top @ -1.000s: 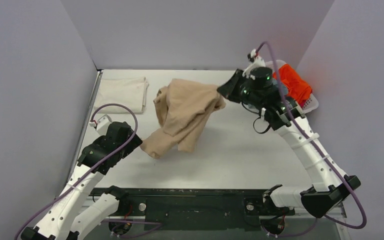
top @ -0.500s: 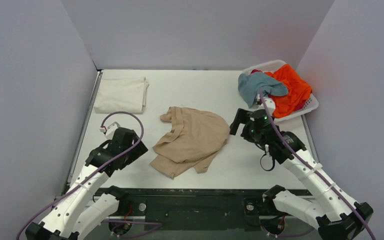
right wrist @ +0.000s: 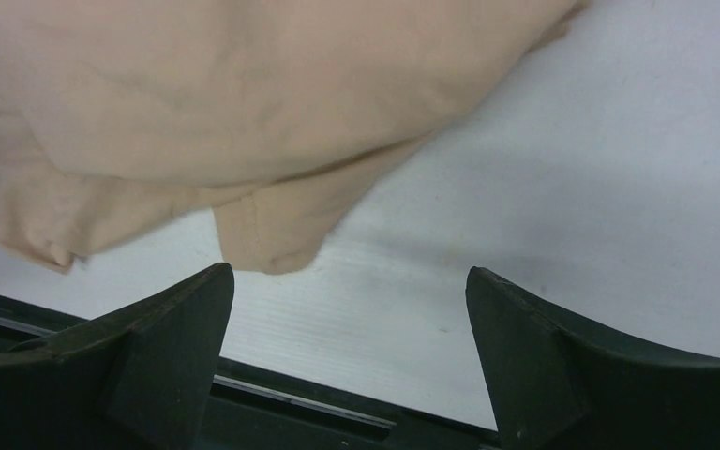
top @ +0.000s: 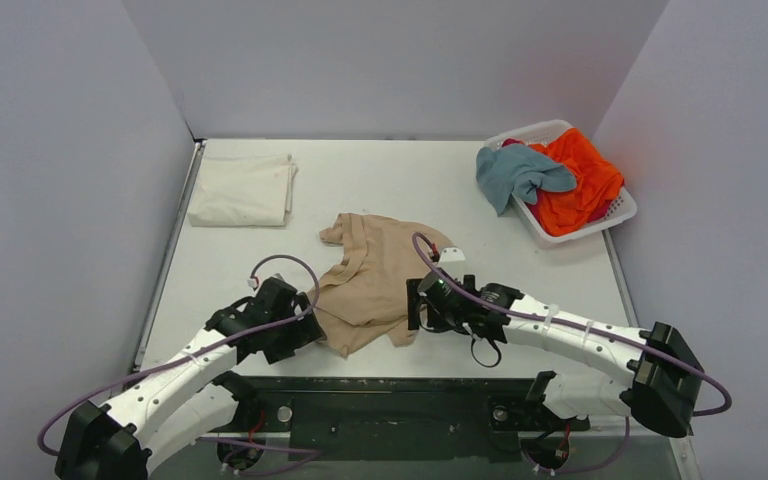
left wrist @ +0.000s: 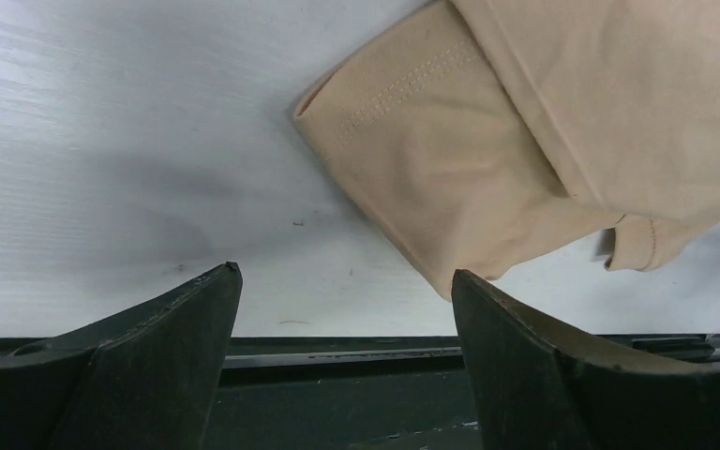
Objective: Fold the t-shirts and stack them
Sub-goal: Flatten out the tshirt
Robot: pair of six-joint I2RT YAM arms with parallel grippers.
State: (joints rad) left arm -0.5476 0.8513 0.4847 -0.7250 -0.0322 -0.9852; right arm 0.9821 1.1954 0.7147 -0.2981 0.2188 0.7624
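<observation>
Near the 6 o'clock edge of the white table (top: 520, 270), a crumpled tan cotton short-sleeved t-shirt (top: 380, 275) lies in a loose heap, well apart from the other garments.

The left gripper (top: 308, 330) sits low at the shirt's 7 o'clock corner, its two black fingers spread wide. In the left wrist view the gripper (left wrist: 344, 272) frames only bare table. The tan shirt (left wrist: 450, 159) lies ahead toward 1 o'clock with a stitched sleeve hem facing the camera. The tip of the finger on the right of that view is just beside the cloth's lowest corner; whether it touches cannot be told.

The right gripper (top: 415, 305) is low at the shirt's 5 o'clock edge, also spread wide. From its wrist camera the gripper (right wrist: 349, 270) has plain tabletop between its tips. A small flap of the tan shirt (right wrist: 244, 94) hangs toward the gap, close to the finger on the left of that view, but is not pinched.

At 10 o'clock a cream-white t-shirt (top: 242, 190) lies folded into a flat rectangle. At 2 o'clock a white slatted plastic basket (top: 615, 215) holds a bright orange t-shirt (top: 585, 185). A grey-blue t-shirt (top: 515, 172) is draped over its 9 o'clock rim.
</observation>
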